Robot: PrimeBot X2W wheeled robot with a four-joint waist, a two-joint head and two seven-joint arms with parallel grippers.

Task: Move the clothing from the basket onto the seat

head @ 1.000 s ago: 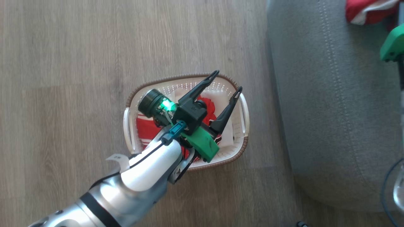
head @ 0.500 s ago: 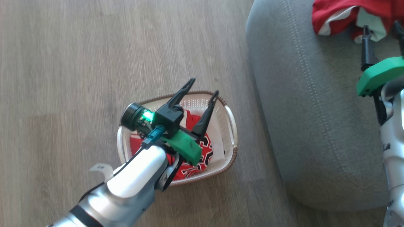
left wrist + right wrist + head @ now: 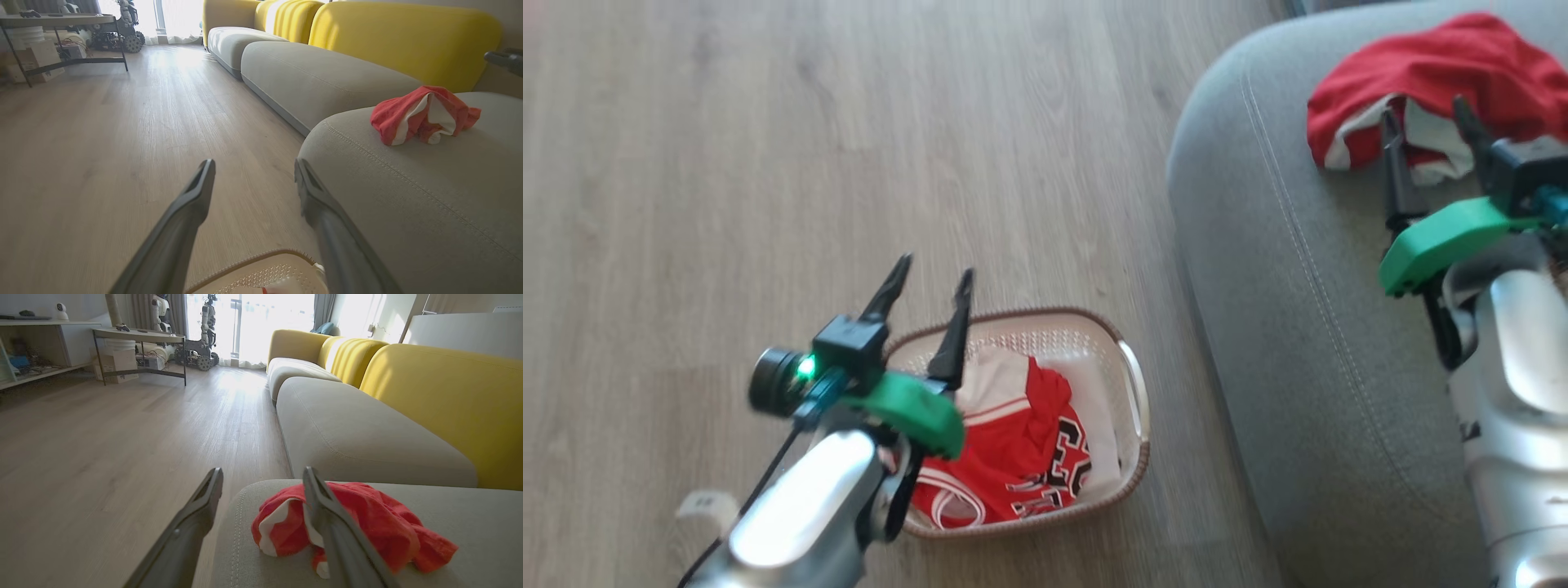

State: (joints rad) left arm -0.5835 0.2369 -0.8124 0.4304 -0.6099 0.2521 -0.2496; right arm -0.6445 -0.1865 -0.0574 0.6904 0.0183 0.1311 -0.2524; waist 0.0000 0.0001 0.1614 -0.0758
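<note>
Wood floor (image 3: 768, 122) beside grey seat (image 3: 1298, 343)

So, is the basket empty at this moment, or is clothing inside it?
Not empty. A red garment with black-and-white lettering lies inside the basket; another red piece lies on the seat.

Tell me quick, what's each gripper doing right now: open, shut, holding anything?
Left gripper: open, holding nothing, by the basket.
Right gripper: open, holding nothing, at the red garment on the seat.

Jaws apart, empty: left gripper (image 3: 935, 267), right gripper (image 3: 1421, 109).
</note>
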